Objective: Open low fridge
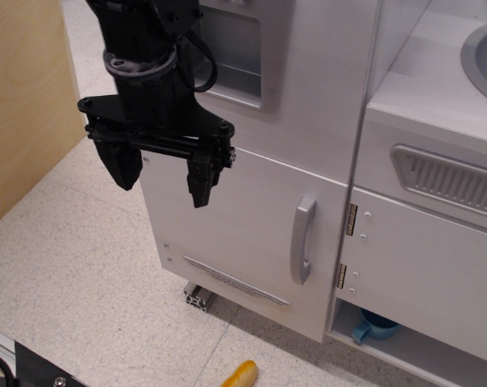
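The low fridge [235, 234] is a white compartment with a large square door that stands closed. Its curved vertical silver handle [302, 239] is near the door's right edge, and a thin silver vent strip [235, 280] runs along the bottom. My black gripper [164, 177] hangs in front of the door's upper left corner, fingers pointing down. It is open and empty. It is well to the left of the handle and does not touch it.
Above the door is a white panel with a recessed grey niche [227, 56]. To the right is a narrower white door with a ribbed grey grille [449, 179], a sink [485, 56] above. A blue cup [375, 327] sits on the bottom shelf. A yellow object [241, 374] lies on the floor. A wooden panel [22, 105] stands at left.
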### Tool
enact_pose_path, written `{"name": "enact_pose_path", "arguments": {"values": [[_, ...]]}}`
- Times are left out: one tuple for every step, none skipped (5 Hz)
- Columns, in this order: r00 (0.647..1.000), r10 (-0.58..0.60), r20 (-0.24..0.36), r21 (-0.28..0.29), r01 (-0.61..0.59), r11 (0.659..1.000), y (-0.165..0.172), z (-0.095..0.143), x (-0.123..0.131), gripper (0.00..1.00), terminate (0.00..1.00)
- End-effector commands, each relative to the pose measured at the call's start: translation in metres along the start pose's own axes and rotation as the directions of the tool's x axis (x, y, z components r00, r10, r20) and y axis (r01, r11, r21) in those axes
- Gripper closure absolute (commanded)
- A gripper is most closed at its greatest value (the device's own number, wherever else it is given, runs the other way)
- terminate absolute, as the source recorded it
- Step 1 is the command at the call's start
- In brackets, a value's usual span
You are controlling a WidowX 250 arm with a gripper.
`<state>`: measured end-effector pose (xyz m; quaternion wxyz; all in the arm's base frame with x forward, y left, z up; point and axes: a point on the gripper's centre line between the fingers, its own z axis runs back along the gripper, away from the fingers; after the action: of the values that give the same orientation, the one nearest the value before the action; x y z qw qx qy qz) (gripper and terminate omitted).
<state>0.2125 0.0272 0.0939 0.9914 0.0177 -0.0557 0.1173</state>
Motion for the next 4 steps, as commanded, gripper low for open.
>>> {"name": "enact_pose_path", "arguments": {"values": [[1.0,0.0,0.0,0.0,0.0,1.0,0.0,0.0,0.0,0.0,0.0],[0.999,-0.034,0.031,-0.034,0.035,0.999,-0.021,-0.026,0.012,0.0,0.0],[0.998,-0.049,0.042,-0.074,0.052,0.996,-0.046,-0.051,0.023,0.0,0.0],[0.991,-0.096,0.095,-0.116,0.107,0.987,-0.067,-0.073,0.03,0.0,0.0]]}}
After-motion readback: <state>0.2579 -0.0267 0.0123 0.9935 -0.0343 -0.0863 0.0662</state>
